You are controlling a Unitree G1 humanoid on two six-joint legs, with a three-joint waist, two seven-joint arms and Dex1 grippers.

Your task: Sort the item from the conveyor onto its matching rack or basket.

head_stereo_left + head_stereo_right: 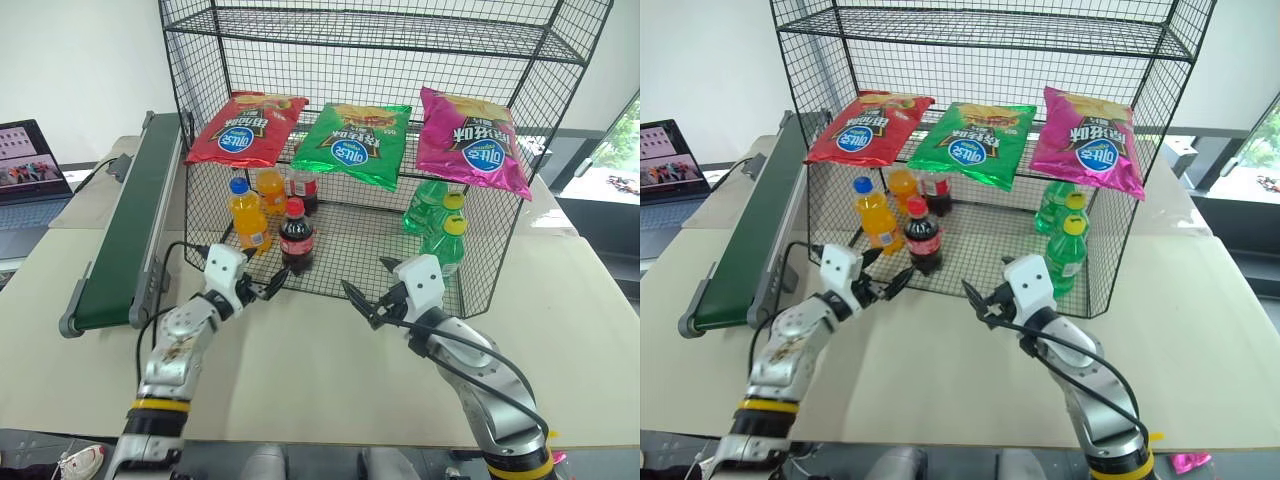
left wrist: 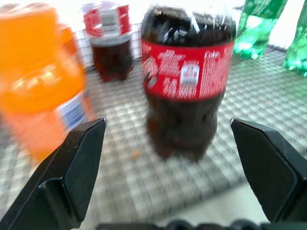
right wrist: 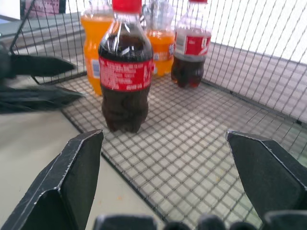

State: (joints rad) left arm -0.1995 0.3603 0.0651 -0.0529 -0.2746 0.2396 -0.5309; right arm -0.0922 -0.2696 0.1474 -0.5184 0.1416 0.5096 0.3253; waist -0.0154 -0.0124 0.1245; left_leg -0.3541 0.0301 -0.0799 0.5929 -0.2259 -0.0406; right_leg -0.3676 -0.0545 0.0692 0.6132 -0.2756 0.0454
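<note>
The cola bottle [image 1: 296, 238], with its red cap and red label, stands upright on the floor of the black wire basket [image 1: 350, 255], close to the front edge. My left gripper [image 1: 272, 285] is open just outside that edge, level and pointed at the bottle [image 2: 184, 81] without touching it. Over the table to the right, my right gripper [image 1: 368, 290] is also open and empty, facing the same bottle [image 3: 125, 72]. The dark green conveyor [image 1: 125, 240] runs along the left side of the table with nothing on the stretch I see.
Inside the basket, orange soda bottles [image 1: 247, 215] and another cola bottle [image 1: 303, 188] stand behind the item, and green bottles [image 1: 445, 235] stand at the right. Chip bags [image 1: 355, 140] lie on the slanted tier above. A laptop [image 1: 30, 170] sits far left.
</note>
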